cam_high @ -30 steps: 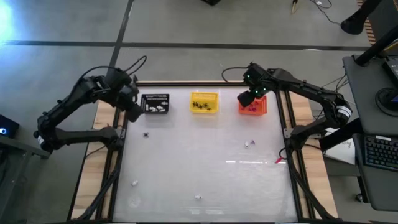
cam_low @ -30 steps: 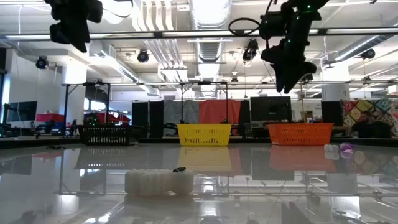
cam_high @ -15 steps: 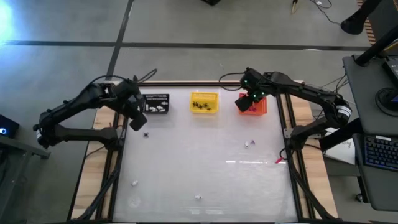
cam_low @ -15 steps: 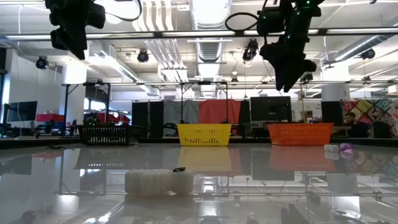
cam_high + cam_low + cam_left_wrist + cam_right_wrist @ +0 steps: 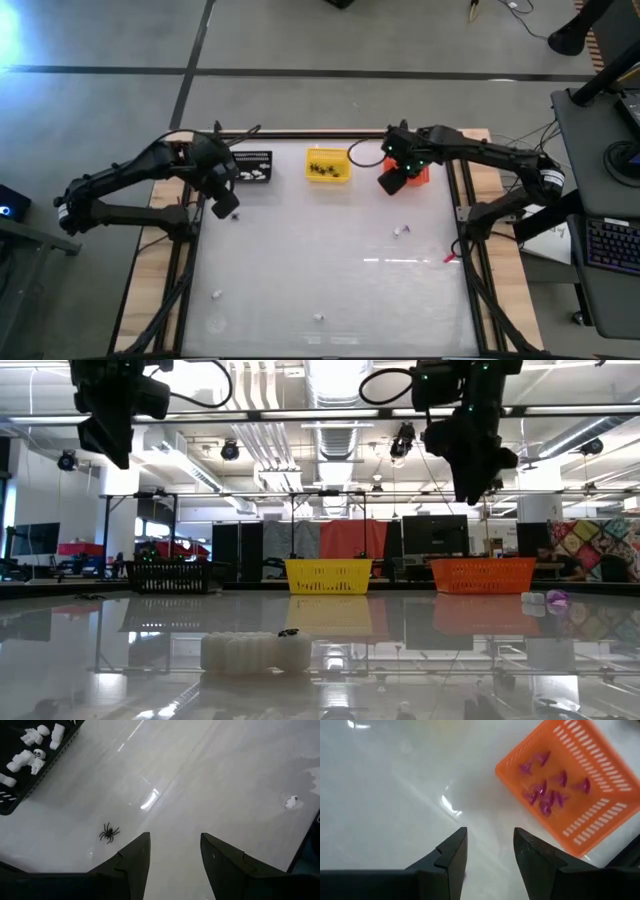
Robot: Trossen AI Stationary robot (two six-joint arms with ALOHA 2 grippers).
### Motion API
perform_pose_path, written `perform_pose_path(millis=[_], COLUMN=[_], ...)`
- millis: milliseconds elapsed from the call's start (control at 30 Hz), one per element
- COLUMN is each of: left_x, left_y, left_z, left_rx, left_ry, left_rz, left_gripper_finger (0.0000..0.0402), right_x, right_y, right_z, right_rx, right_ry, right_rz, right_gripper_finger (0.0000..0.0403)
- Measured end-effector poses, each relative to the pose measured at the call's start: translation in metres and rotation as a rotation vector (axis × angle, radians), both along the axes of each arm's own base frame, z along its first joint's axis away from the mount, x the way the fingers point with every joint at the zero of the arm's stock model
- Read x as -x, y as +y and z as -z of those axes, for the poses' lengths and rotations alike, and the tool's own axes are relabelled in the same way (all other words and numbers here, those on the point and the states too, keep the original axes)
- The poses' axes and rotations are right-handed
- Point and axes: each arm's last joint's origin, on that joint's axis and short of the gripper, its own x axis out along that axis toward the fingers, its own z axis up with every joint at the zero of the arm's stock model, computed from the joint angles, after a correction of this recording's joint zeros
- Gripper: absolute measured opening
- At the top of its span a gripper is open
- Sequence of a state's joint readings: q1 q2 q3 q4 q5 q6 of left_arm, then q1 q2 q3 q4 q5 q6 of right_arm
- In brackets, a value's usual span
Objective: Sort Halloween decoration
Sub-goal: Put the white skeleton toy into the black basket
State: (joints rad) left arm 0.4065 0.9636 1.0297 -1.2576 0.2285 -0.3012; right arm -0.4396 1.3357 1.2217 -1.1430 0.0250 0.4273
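Note:
Loose trinkets lie on the white table: a black spider [image 5: 235, 215] [image 5: 108, 832], a white and a purple bit [image 5: 402, 231], and white bits [image 5: 217, 294] [image 5: 318, 318] toward the near edge. My left gripper [image 5: 226, 201] [image 5: 172, 850] hangs open above the table, just on the far side of the spider. My right gripper [image 5: 391, 181] [image 5: 490, 845] is open, in the air beside the orange basket [image 5: 418, 173], over bare table. Purple bits [image 5: 545, 792] lie inside the orange basket. White skeleton bits [image 5: 32, 757] fill the black basket [image 5: 250, 166].
The yellow basket [image 5: 329, 165] with black spiders stands between the black and orange ones along the far edge. A red object [image 5: 448, 258] lies by the right edge. The table's middle is bare. In the low view a white bit [image 5: 255, 652] lies close to the camera.
My left gripper has moved from beside the black basket toward the near edge, closer to the loose spider. My right gripper has left the space over the orange basket, shifting toward the near edge and slightly left. No trinket has moved.

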Motion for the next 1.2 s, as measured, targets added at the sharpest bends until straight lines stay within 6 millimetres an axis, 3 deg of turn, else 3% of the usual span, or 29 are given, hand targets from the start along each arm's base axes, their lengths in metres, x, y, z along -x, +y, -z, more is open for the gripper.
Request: perform_pose_path(millis=[600,1200], left_x=[-0.004,-0.005], left_y=[0.002,0.002], left_z=[0.023,0.027], left_rx=[0.002,-0.044], left_ry=[0.006,0.001], left_rz=[0.0,0.104], left_gripper_finger=[0.0157,0.0157], right_x=[-0.008,-0.01], right_y=[0.03,0.079], right_z=[0.001,0.002], right_rx=[-0.036,-0.119], right_ry=[0.024,0.088], right_rz=[-0.009,0.226], right_gripper_finger=[0.0155,0.0157])
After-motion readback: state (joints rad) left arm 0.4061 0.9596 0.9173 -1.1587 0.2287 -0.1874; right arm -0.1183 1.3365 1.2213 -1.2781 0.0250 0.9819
